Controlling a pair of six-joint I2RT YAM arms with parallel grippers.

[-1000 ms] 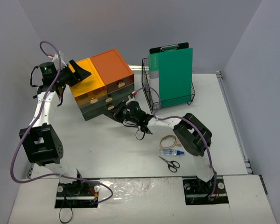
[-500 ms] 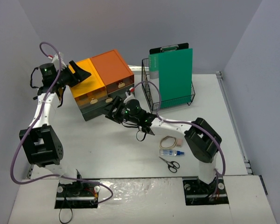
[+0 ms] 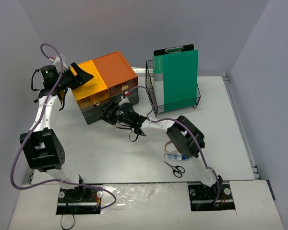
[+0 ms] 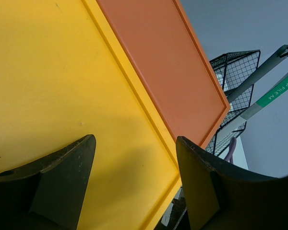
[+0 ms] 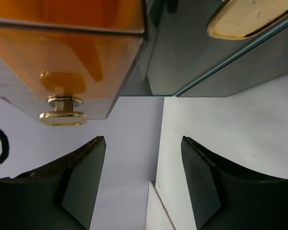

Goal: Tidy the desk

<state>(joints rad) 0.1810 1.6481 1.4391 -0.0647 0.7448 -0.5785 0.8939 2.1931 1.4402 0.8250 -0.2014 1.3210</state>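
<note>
Right tool has shifted slightly left at the front of the drawer unit; its elbow has swung back over the small items. Left tool has not moved.

Right tool: jaws wide, nothing held. In the right wrist view the gap faces the seam between drawers. The gold knob of the orange drawer sits off to one side, not between the fingers.

Left tool: jaws wide, empty, over the yellow lid. Cannot tell if it touches.

Drawer unit stands toward the far-left corner of the worktop, which fills the whole floor of the top view. Wire basket with the green clipboard is at the far edge. Glue bottle and scissors lie near the right arm's base at the near edge.

Risks, as a guess:
- Closing now would miss the knob or pinch the drawer face, because of that offset.
- Driving forward could shove the unit toward the far edge.
- The low right elbow could sweep the glue bottle.

Writing: clipboard spine reads "CLIP FILE A4". No brands legible.
</note>
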